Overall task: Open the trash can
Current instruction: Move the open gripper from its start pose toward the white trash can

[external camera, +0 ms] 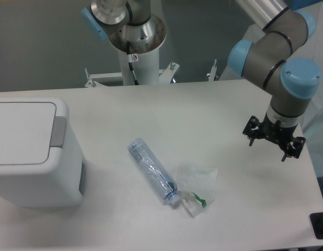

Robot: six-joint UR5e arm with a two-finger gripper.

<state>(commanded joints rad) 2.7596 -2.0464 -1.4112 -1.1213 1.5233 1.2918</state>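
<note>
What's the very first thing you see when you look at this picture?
The big white trash can at the left edge, lid shut, with its grey push tab facing the middle. Next, the grey and blue robot arm on the right, its gripper hanging above the table. Between them lie a crushed bottle and a crumpled plastic wrapper.

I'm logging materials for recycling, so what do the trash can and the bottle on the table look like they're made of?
The trash can looks like white plastic: smooth, rounded moulded corners, with a grey push tab. The bottle looks like thin clear plastic, bluish, see-through and crumpled.
</note>
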